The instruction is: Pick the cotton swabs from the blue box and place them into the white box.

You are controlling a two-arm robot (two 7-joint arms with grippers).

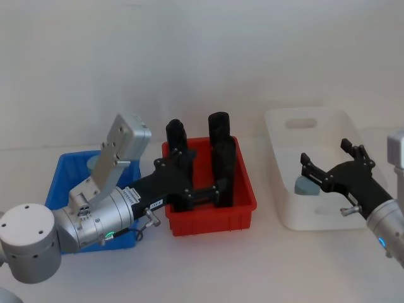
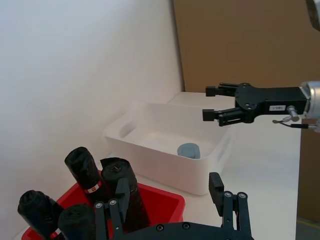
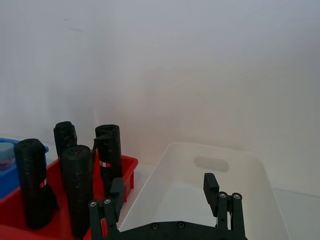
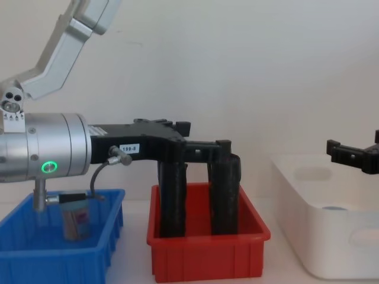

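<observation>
One tub of cotton swabs with a light blue lid lies inside the white box, also visible in the left wrist view. Another tub of cotton swabs stands in the blue box, under my left arm. My left gripper hangs open and empty above the red bin, among the black objects. My right gripper hovers open and empty over the white box, just above the tub there. The blue box sits at the far left.
A red bin with several tall black objects stands between the blue and white boxes. A white wall rises close behind the table. Bare table lies in front of the boxes.
</observation>
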